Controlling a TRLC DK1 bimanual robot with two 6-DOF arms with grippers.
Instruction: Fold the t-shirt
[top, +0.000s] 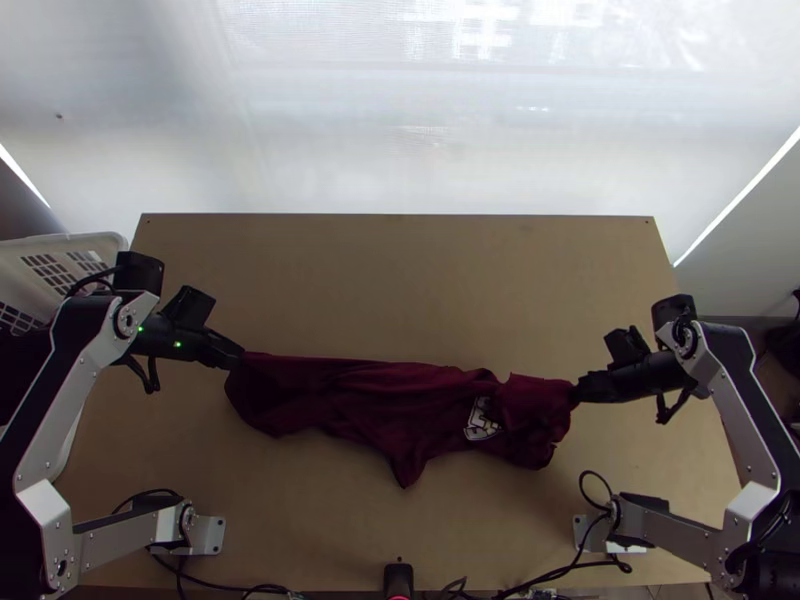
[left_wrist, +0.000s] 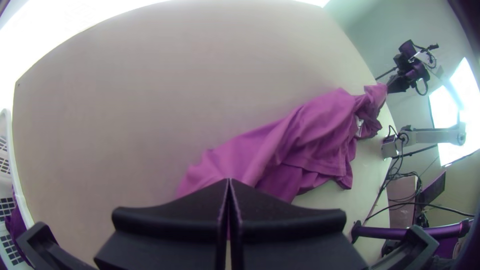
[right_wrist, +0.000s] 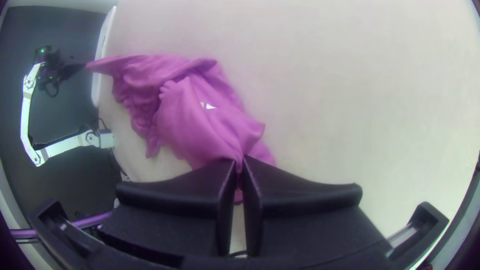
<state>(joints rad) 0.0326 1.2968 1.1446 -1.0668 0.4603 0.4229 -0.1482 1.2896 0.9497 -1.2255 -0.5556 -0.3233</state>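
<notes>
OK so, two claws, one shirt. Left claw (top: 240, 354) is closed on one end of the shirt (top: 370, 400), and the right claw (top: 577, 391) is pinched shut on the other. Shirt's kinda bunched lengthwise along the one counter (top: 400, 280), between both claws, with one white print (top: 482, 420) nearer the right claw. Also one basket (top: 75, 241), off the left claw's outer side.

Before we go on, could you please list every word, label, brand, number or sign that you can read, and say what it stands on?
White print on the bunched dark red cloth t-shirt: too small and creased to read.
I can make out no other text.
</notes>
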